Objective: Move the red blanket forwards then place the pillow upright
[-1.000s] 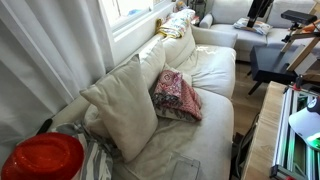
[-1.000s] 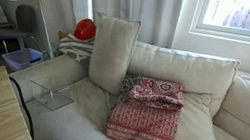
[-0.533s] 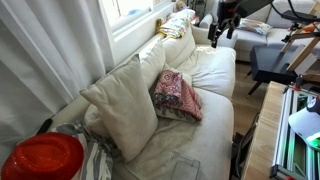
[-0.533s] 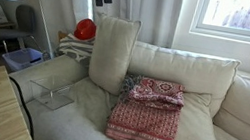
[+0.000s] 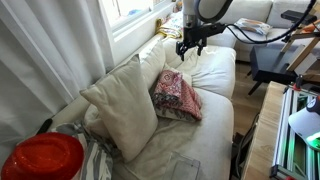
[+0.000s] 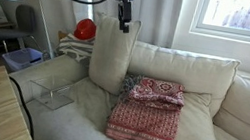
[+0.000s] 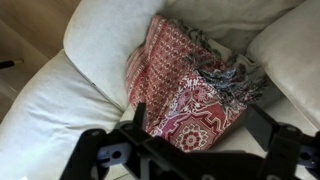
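Note:
A folded red patterned blanket (image 5: pixel 178 94) (image 6: pixel 148 109) (image 7: pixel 190 80) lies on the cream sofa seat in both exterior views. A large cream pillow (image 5: pixel 125 105) (image 6: pixel 111 53) stands upright against the backrest beside it. My gripper (image 5: pixel 189 41) (image 6: pixel 126 18) hangs in the air above the sofa, apart from the blanket. In the wrist view its two dark fingers (image 7: pixel 200 120) are spread open and empty, with the blanket below between them.
The sofa backrest cushions (image 6: pixel 181 67) run behind the blanket. A red round object (image 5: pixel 42 158) (image 6: pixel 86 29) sits at the sofa's end. A clear plastic stand (image 6: pixel 52 94) rests on the seat. A window sill (image 5: pixel 135 25) is behind the sofa.
My arm has come into view and moved down and in over the sofa toward the blanket. The blanket and pillow have not moved.

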